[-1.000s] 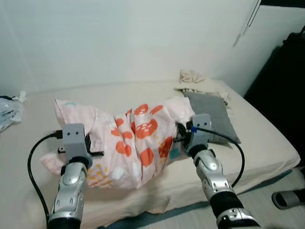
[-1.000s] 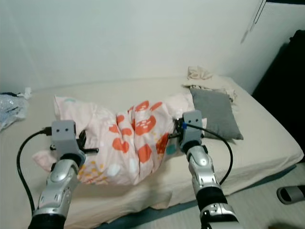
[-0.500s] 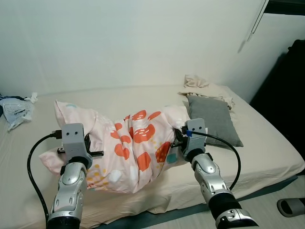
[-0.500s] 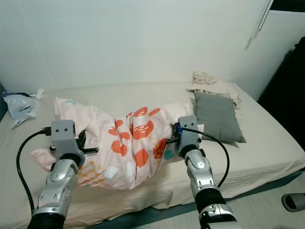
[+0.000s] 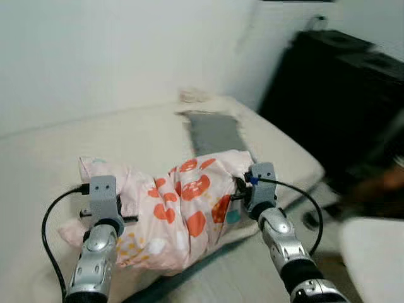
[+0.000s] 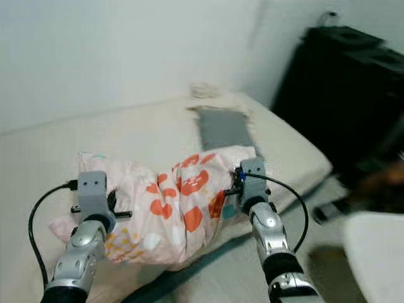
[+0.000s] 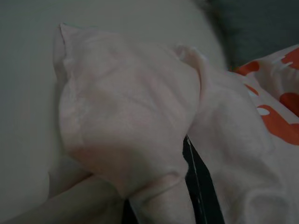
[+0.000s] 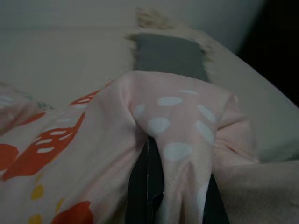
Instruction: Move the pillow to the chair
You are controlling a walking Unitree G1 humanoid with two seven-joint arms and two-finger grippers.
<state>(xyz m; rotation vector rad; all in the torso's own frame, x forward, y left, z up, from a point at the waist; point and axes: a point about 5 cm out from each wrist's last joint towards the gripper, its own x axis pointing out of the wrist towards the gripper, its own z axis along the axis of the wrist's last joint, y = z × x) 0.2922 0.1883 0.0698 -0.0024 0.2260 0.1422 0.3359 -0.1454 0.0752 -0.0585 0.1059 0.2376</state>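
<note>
Pillow [image 5: 180, 211], pink with orange and white spots, hangs between the two arms in front of the robot, above the near edge of the bed [image 5: 57, 158]. The left tool [image 5: 117, 205] pinches one end of it: in the left wrist view the pink cloth is bunched over the black fingers [image 7: 198, 186], which are pressed together on a fold. The right tool [image 5: 238, 189] pinches the other end in the same way; in the right wrist view the spotted cloth wraps around its dark fingers [image 8: 145, 186]. The pillow sags in the middle and wrinkles where it is gripped, so I judge it soft, light and easy to deform, not fragile at all. The cover looks like loose fabric, which may slide over the filling, so a hold on a thick fold at each end seems safer than on a thin corner; with only one end held it would swing and droop. Behind the pillow the bed stretches away, with a grey cushion [image 5: 214, 131] lying flat on it, just behind the pillow, and a small crumpled cloth [image 5: 192, 95] beyond that, near the wall. To the right stands a tall black piece of furniture [image 5: 334, 107]. At the lower right there is a pale blurred shape [image 5: 372, 259], possibly the chair, but the picture is too smeared to say.
</note>
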